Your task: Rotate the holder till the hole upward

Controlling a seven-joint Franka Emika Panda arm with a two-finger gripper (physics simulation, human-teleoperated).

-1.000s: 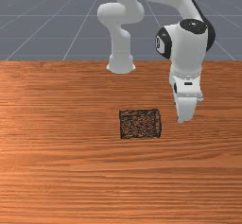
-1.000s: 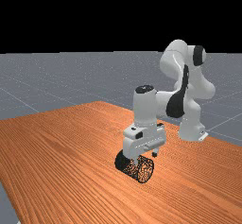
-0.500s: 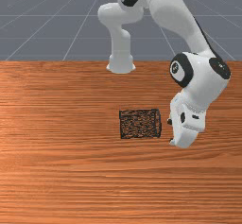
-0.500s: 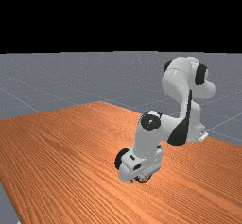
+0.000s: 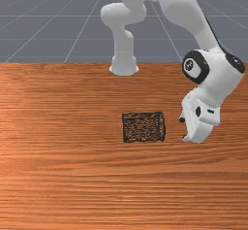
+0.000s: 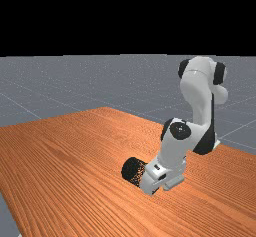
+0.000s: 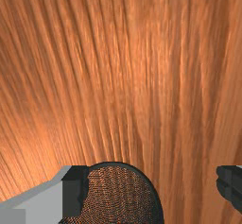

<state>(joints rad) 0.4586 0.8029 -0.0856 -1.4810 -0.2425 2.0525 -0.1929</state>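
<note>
Far view: holder (image 6: 131, 171) partly hidden behind hand (image 5: 183, 129).

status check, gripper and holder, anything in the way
Gripper open, off the holder's end at the front view's right. Holder on its side, hole not up. No obstacle seen between them.

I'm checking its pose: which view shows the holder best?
The front view shows the holder whole, on its side. The pincer covers part in the far view; the wrist view crops its round end.

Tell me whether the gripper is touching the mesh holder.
Apart: in the front view, a strip of wooden table shows between the gripper and the holder.
</note>
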